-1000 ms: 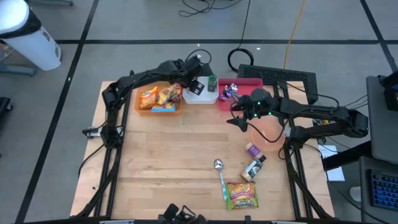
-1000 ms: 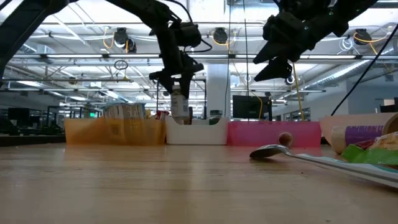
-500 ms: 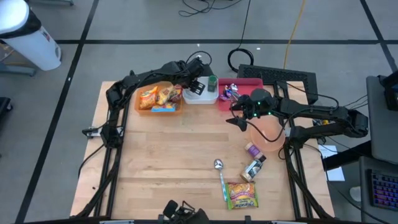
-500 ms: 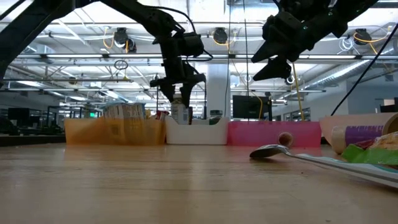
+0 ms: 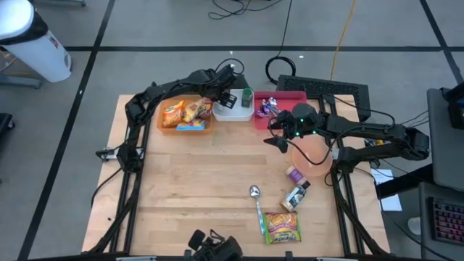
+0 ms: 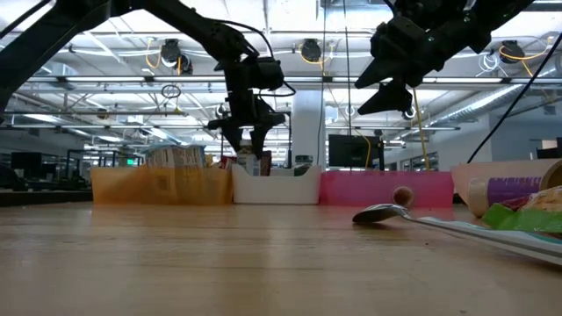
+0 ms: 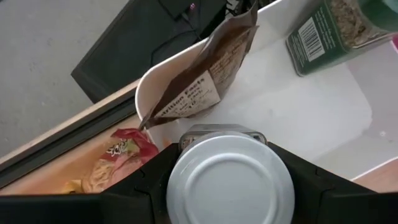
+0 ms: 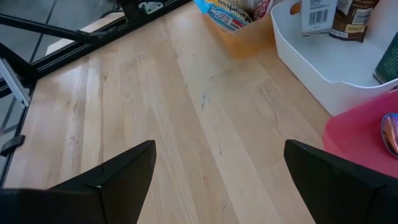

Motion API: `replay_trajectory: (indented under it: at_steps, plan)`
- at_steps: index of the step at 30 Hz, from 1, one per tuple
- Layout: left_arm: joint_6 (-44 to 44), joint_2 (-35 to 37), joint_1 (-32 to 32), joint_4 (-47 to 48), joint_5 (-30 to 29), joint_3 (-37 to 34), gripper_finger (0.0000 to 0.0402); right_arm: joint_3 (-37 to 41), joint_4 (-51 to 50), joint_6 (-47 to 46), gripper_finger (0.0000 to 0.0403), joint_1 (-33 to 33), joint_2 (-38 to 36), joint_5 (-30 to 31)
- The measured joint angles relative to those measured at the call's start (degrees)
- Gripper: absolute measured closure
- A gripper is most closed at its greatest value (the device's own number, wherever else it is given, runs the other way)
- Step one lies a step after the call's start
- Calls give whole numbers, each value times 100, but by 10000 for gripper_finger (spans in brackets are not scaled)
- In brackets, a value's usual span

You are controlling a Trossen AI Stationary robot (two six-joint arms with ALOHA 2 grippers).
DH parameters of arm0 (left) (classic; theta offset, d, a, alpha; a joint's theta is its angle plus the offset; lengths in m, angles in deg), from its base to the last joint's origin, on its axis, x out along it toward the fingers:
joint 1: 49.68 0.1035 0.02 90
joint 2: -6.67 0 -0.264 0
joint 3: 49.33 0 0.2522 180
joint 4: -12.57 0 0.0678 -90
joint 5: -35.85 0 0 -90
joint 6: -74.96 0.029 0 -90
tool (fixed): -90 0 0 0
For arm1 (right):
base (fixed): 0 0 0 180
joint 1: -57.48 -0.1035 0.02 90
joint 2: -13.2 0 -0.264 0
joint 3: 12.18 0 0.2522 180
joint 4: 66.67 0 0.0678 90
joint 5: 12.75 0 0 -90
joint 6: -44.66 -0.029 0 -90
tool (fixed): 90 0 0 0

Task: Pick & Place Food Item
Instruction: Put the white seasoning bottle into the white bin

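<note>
Left gripper (image 7: 229,186): I see it pinching a can (image 7: 230,180) over the white bin (image 5: 233,112), top centre
Right gripper (image 8: 214,168): fingers spread, hovering right of centre
Room: bare wood (image 5: 196,181) mid-frame
Change: can sits lower than before
Wrist: brown pouch (image 7: 208,74), green jar (image 7: 329,31)

In the low view, upper centre-left, the left gripper (image 6: 250,132) sits lower than a second ago, and the can (image 6: 253,160) it clamps has sunk behind the white bin's (image 6: 272,186) rim. In the high view, the black device (image 5: 214,247) at the bottom edge has shifted only slightly.
</note>
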Motion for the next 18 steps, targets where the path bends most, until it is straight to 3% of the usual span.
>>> replay_trajectory:
  at_steps: [18]
  plan:
    - [-60,-242,-29,-159,63,0,196,-2,-1,24,55,0,0,20]
